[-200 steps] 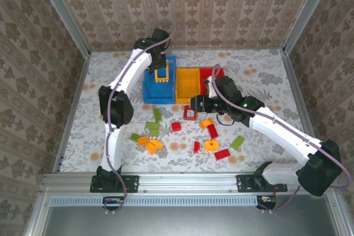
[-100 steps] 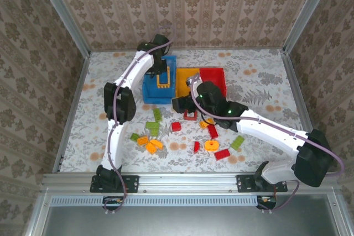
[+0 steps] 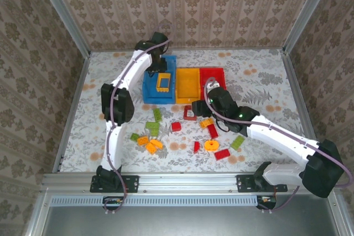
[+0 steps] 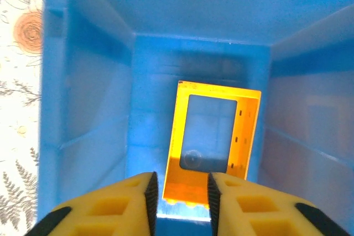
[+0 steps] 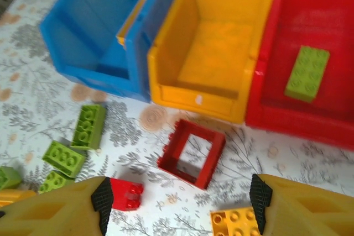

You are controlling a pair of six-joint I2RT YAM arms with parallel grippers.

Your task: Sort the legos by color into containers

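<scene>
**Right arm.** The right gripper (image 5: 180,198) has its jaws set wide apart and holds nothing. The red frame (image 5: 192,152) lies flat on the table, just above the midpoint between the fingertips in the right wrist view and within the span of the jaws. Its outline is near square and sits slightly askew to the line joining the two fingers. In the top view the right gripper (image 3: 197,106) is at the upper right of the red frame (image 3: 188,115), close over it. They do not touch.

**Destination.** The red bin (image 5: 298,121) stands to the upper right of the frame, touching the yellow bin (image 5: 196,96). A green brick (image 5: 307,73) lies inside the red bin.

**Left arm.** The left gripper (image 4: 180,198) hangs over the blue bin (image 4: 88,109). Its jaws are a little apart and grip nothing. An orange frame (image 4: 213,147) lies flat on the bin floor just above the fingertips in that view, with its long axis running up the frame.

**Assessment.** The right arm is much the nearer to the red frame. The left arm is well apart from it, at the top of the top view. The coming grasp appears to need a straight descent, with the fingers closing across the frame's outer walls.
</scene>
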